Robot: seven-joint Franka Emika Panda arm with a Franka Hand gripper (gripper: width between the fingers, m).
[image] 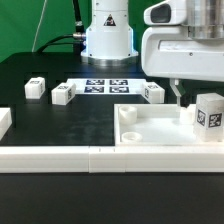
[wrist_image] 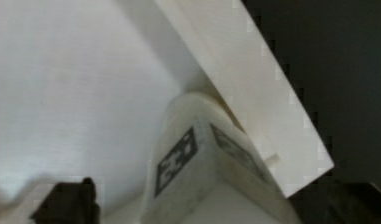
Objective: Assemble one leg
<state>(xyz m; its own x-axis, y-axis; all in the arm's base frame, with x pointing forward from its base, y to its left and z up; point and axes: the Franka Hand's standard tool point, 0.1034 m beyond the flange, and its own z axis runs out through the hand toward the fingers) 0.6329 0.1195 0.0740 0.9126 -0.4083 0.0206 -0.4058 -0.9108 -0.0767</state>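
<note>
A leg (image: 208, 112), a small white block with a black-and-white tag, stands upright in the near corner of the big white tray-like piece (image: 150, 128) at the exterior view's right. My gripper (image: 200, 92) hangs over it, one dark finger (image: 178, 92) showing beside the leg. In the wrist view the leg (wrist_image: 201, 160) lies between my dark fingers (wrist_image: 66, 200), with a gap on each side. The gripper (wrist_image: 197, 206) is open. The tray's rim (wrist_image: 240, 80) runs diagonally past the leg.
Three more legs lie on the black table (image: 35, 88) (image: 63, 94) (image: 153, 92). The marker board (image: 105, 86) lies in front of the robot's base. A white wall (image: 60, 158) runs along the front, and a white block (image: 5, 122) sits at the left edge.
</note>
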